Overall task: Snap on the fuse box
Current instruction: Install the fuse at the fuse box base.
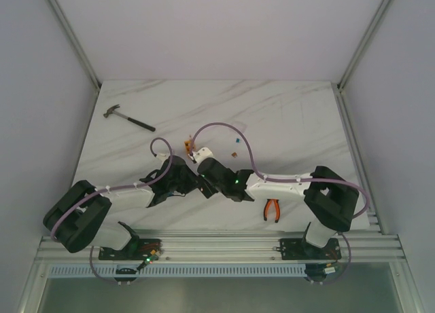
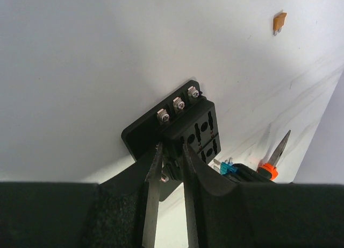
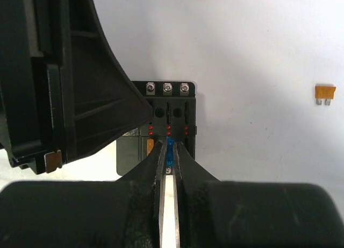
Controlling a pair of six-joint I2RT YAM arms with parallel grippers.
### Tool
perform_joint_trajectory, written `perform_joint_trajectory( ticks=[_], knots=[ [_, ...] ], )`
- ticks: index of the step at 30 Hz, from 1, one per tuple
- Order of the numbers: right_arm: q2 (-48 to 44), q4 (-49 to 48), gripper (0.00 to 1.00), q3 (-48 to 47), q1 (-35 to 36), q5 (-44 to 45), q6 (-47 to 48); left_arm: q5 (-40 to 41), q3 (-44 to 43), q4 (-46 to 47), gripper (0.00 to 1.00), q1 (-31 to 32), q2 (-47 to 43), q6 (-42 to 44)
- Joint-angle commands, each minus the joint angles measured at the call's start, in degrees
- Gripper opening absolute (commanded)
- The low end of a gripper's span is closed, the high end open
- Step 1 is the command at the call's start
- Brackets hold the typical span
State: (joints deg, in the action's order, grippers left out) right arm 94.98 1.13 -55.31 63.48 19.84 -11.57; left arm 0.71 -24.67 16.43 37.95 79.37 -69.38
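Near worktop (image 1: 285,109) middle, we see left gripper (image 2: 172,151) partly closed, clamping fuse box (image 2: 188,121) edge. Right gripper (image 3: 169,144) nearly closed, pinching blue fuse (image 3: 170,149) above box slots. We judge: steady box, fuse upright, press straight down. Right wrist view shows slot alignment. Overhead view hides box behind arms, shows hammer (image 1: 129,118) near far left corner.

Rt wrist: fuse box (image 3: 169,111) left side blocked by left gripper (image 3: 151,116); blue fuse (image 3: 170,147) partly betw. fingers. Lft wrist: pliers (image 2: 275,153) mostly behind finger, tips + handle start only. Top: fuse box hidden under arms.
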Motion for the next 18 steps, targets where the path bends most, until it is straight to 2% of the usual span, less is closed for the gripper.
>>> perform_joint_trajectory(
  ticks=[1, 18],
  knots=[
    [-1.0, -2.9, 0.0, 1.5, 0.2, -1.3, 4.2, 0.3, 0.7, -1.2, 0.3, -0.2, 0.3, 0.9],
    [-0.2, -6.4, 0.0, 4.4, 0.1, -0.5, 5.6, -3.6, 3.6, 4.2, 0.28, -2.1, 3.1, -0.3]
  ],
)
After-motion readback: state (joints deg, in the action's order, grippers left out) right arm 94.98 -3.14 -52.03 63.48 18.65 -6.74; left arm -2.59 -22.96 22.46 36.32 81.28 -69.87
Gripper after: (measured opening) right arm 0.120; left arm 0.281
